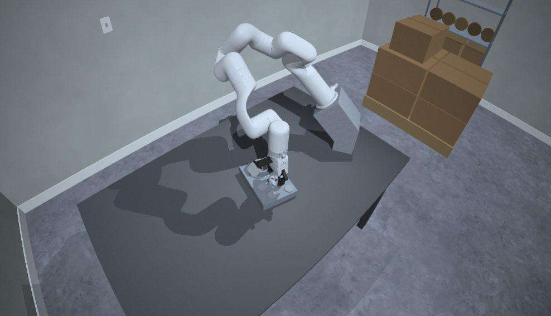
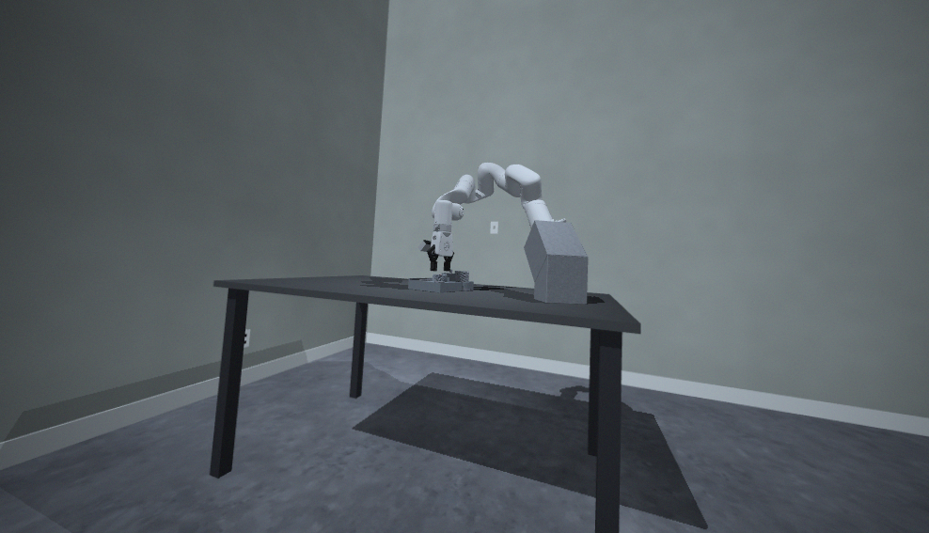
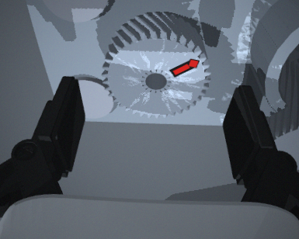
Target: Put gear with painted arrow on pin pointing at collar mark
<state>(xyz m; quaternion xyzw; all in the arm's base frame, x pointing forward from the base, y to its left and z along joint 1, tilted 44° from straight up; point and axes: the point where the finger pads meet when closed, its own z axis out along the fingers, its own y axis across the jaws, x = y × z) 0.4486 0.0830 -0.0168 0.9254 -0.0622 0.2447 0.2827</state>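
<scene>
The toothed gear with a red arrow lies flat on the grey timing case. Its arrow points to the upper right in the wrist view. The gear's centre shows as a dark round spot; I cannot tell pin from hole there, and I see no collar mark. My gripper is open and empty. It hangs just above the gear with one black finger on each side, touching nothing. It also shows in the top view and the exterior view, pointing straight down over the case.
Larger gears sit on the case right of the arrow gear. The arm's grey base block is near the middle of the table's short edge. Stacked cardboard boxes stand on the floor.
</scene>
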